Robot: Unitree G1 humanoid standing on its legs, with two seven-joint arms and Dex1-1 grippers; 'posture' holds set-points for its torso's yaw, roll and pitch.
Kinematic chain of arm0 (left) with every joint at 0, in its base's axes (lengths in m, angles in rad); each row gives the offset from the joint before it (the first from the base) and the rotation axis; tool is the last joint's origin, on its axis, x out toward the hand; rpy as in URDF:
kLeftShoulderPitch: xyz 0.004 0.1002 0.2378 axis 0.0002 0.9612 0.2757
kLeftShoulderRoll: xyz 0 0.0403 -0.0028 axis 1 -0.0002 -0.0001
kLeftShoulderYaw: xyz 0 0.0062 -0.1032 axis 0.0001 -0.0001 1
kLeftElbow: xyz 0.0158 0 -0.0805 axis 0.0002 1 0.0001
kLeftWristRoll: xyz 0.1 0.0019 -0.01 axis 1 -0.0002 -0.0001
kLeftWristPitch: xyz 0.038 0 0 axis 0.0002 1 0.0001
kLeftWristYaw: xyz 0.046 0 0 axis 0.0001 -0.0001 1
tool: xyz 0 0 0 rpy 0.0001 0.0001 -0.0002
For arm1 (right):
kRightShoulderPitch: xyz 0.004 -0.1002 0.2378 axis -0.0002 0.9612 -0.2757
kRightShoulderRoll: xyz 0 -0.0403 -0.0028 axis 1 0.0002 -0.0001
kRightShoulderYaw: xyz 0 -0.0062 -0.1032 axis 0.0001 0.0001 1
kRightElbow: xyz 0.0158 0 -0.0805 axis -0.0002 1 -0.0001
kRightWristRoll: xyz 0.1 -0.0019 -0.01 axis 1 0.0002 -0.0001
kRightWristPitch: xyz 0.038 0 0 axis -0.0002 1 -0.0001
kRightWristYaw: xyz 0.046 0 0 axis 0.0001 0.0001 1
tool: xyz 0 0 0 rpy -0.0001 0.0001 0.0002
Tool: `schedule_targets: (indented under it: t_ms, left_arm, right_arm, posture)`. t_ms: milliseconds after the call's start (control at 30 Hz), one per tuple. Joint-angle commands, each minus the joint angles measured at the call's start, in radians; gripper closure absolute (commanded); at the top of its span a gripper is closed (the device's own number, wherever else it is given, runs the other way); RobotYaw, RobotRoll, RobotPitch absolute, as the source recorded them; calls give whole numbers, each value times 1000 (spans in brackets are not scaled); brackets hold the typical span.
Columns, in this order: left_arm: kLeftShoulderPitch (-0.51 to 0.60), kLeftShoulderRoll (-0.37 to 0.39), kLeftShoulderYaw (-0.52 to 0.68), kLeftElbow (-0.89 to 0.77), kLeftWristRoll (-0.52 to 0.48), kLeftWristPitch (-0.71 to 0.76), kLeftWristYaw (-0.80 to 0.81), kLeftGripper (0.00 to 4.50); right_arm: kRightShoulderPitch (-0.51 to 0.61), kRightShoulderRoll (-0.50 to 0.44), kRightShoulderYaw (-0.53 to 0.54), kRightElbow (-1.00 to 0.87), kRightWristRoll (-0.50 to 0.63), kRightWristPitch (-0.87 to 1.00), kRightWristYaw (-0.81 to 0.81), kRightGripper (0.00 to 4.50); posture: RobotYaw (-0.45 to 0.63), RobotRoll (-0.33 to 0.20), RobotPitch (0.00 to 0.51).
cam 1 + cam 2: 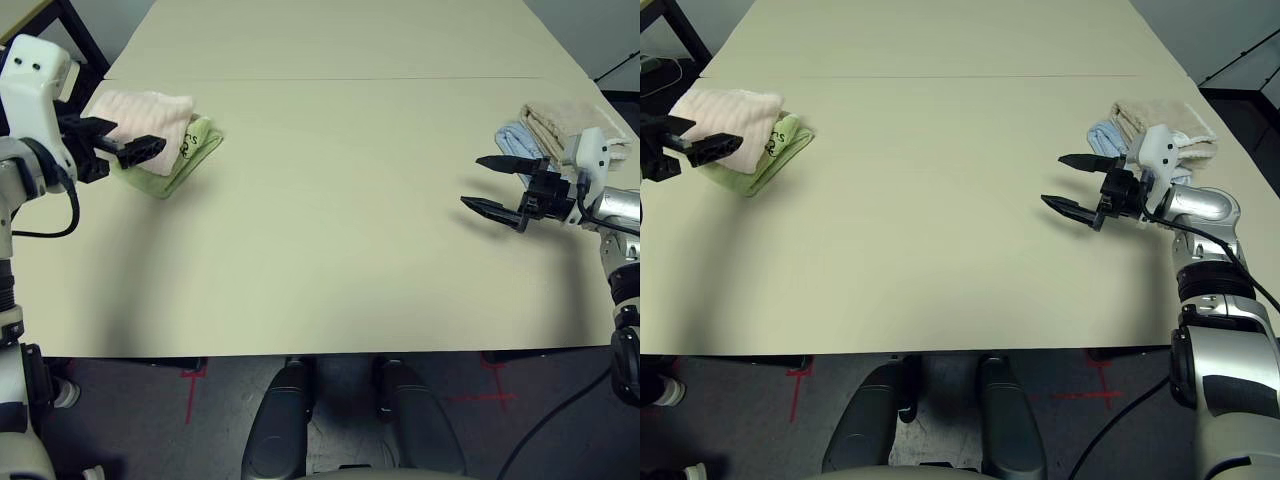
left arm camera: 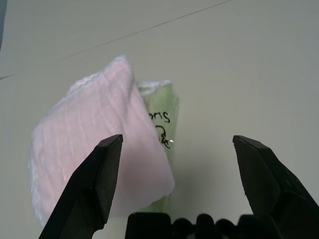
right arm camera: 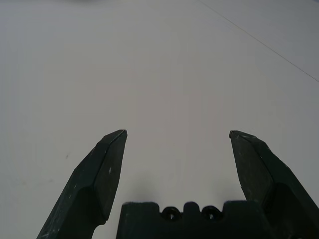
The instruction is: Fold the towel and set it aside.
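pink towel (image 1: 140, 112): folded, atop green towel (image 1: 190, 160) | left gripper (image 2: 178, 138), right gripper (image 3: 178, 132): open (both empty)

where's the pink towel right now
In the left eye view, the pink towel lies on the green towel, at the table's left side.

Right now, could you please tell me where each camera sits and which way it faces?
Left and right eye: on the head, looking forward and down at the table, both grippers showing.
Left wrist: on the left arm, looking along the open fingers of the left gripper at the pink towel.
Right wrist: on the right arm, looking along the right gripper's open fingers at tabletop.
The left eye and left wrist views share the pink and green towels.
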Motion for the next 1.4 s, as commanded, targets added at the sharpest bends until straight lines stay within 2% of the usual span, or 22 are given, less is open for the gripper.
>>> schedule_targets:
  t_ms: [33,100,200,300,433,567,633,767,900,1000,1133,1267,1400]
  left_arm:
    - [-17,-17,-30,36,62,-86,35,15]
    - [-43,-66,-27,79,72,-163,56,15]
    - [-76,-185,22,151,26,-294,55,15]
    - [-74,-318,74,239,-15,-416,65,15]
    - [-78,-472,64,374,39,-626,163,15]
    - [-124,-568,50,578,122,-846,308,15]
    - [-153,-586,35,672,163,-951,359,15]
    - [-199,-618,48,843,183,-1101,448,15]
    - [-211,-651,40,935,220,-1189,547,15]
    - [-217,-669,38,967,238,-1208,623,15]
    - [-214,-692,57,980,206,-1196,604,15]
    - [-197,-699,73,978,186,-1183,563,15]
    - [-172,-690,75,969,186,-1181,549,15]
  right_arm:
    - [8,-4,1,-2,2,-3,2,0]
    - [9,-4,-1,-4,3,-2,-1,0]
    - [8,4,-11,-4,10,6,-26,0]
    - [-7,30,-39,5,-10,3,-211,0]
    - [2,125,-81,-34,-25,39,-543,0]
    - [28,196,-65,-93,-42,99,-674,0]
    - [29,214,-62,-106,-56,134,-741,0]
    - [28,266,-95,-116,-40,171,-878,0]
    - [37,322,-144,-124,-20,110,-997,0]
    - [27,340,-171,-101,-22,50,-1081,0]
    - [9,329,-179,-39,-48,-47,-1139,0]
    - [-3,305,-167,29,-58,-109,-1113,0]
    - [-3,283,-155,66,-56,-90,-1060,0]
  posture:
    - [82,0,176]
    - [80,0,174]
    - [79,0,173]
    - [71,0,173]
    - [47,0,171]
    - [38,0,175]
    - [36,0,176]
    - [30,0,179]
    - [17,0,179]
    - [12,0,176]
    - [7,0,161]
    - [8,0,143]
    - [4,0,123]
